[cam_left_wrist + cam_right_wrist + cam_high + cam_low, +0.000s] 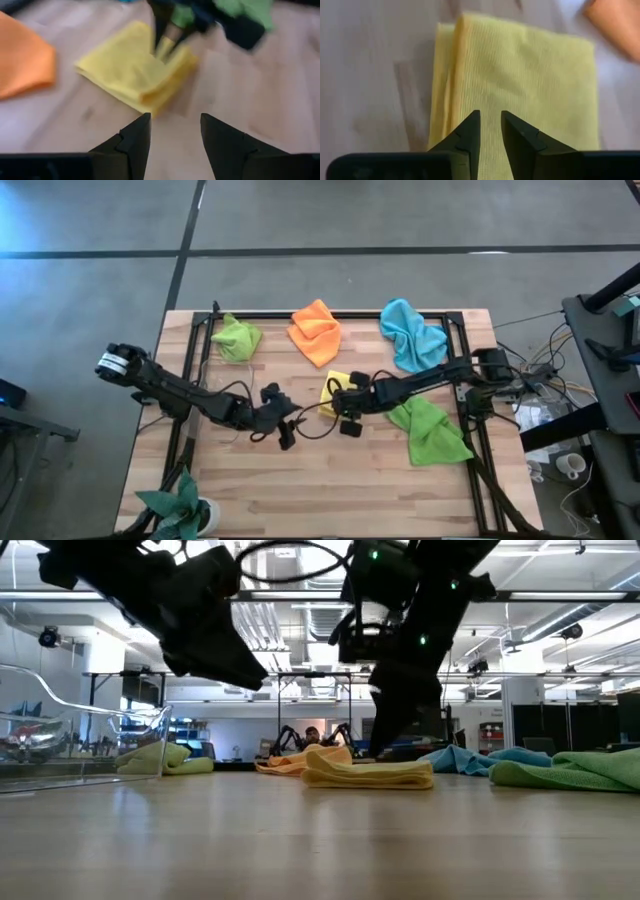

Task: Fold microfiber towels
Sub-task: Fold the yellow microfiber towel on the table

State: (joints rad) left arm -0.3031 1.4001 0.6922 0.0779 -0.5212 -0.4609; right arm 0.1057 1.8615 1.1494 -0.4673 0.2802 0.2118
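A folded yellow towel (335, 387) lies flat in several layers near the table's middle; it also shows in the low view (365, 774) and the right wrist view (520, 65). My right gripper (490, 131) points down over it, its fingers only a narrow gap apart. My left gripper (175, 135) is open and empty, just left of the towel and a little nearer (284, 430). A lime green towel (237, 338), an orange towel (316, 330) and a light blue towel (412, 335) lie crumpled along the far side. A darker green towel (430, 430) lies at the right. My right gripper stands over the yellow towel's top layer (485, 95), close to the folded edges, fingers pointing down from above. I cannot tell whether the fingertips touch the cloth. The towel lies flat on the table.
A green plant with pointed leaves (180, 505) stands at the near left corner. A clear container (80, 740) shows at the left in the low view. Black frame rails (470, 395) run along the table's sides. Bare wood lies along the near side (330, 490).
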